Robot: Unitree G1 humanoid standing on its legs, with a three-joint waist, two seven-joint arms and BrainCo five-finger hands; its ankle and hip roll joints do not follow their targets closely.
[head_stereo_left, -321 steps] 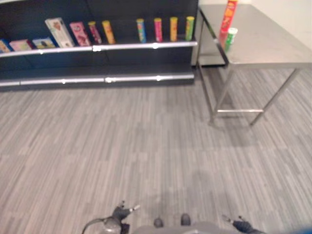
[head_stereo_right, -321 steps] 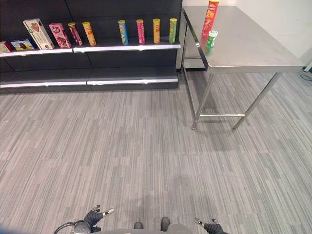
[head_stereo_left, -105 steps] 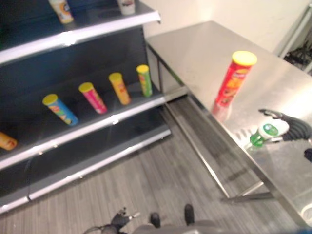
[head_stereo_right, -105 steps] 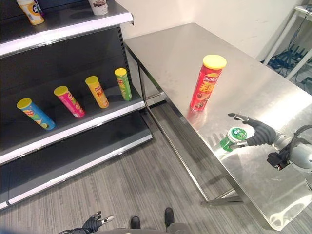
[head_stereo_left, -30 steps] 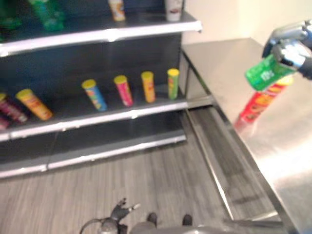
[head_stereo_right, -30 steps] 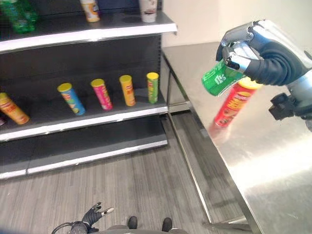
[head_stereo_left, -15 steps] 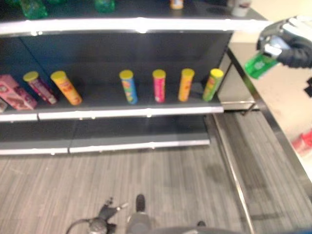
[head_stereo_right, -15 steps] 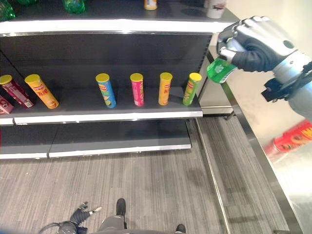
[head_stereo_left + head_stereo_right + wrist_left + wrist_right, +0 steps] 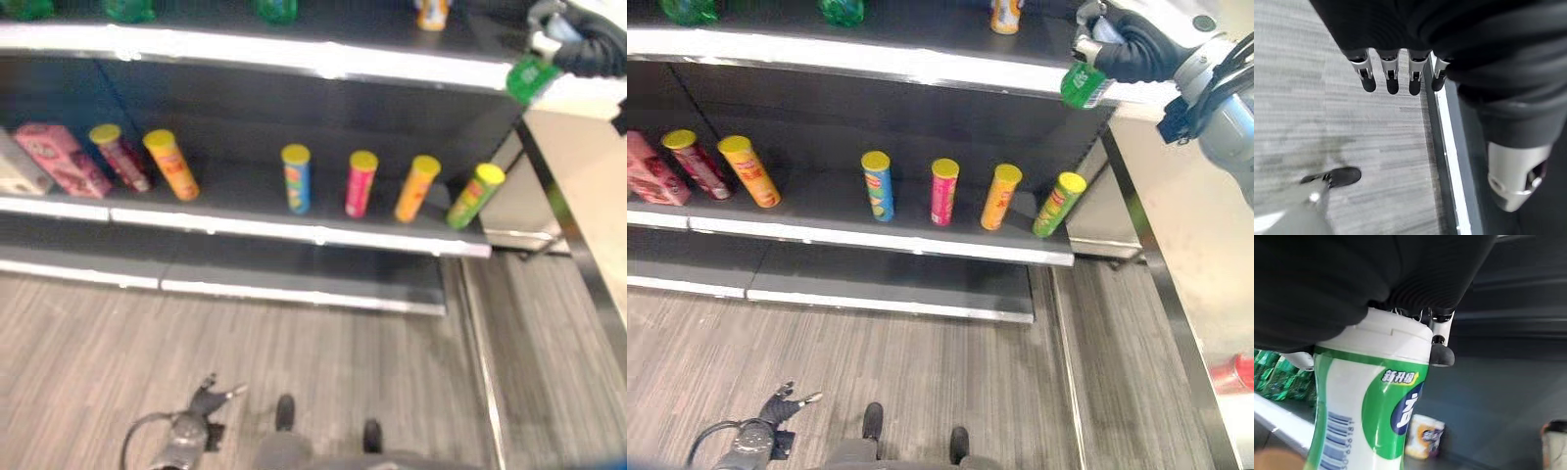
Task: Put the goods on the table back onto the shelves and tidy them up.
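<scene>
Our right hand [image 9: 1136,44] has its fingers curled round the green-and-white bottle [image 9: 1084,84] — carried off the surface and now at the upper shelf's [image 9: 872,54] right end, ready to place. Left hand [image 9: 1396,73] hangs relaxed, empty.

Shop: dark display shelves [image 9: 872,235] stocked with snack tubes [image 9: 943,193], steel table [image 9: 1205,284] beside.

Cut off by the frame's top edge: green bottles [image 9: 841,10] on the upper shelf [image 9: 872,54] (caps unseen). Red can [image 9: 1232,373] clipped at the table's [image 9: 1195,255] right edge.
</scene>
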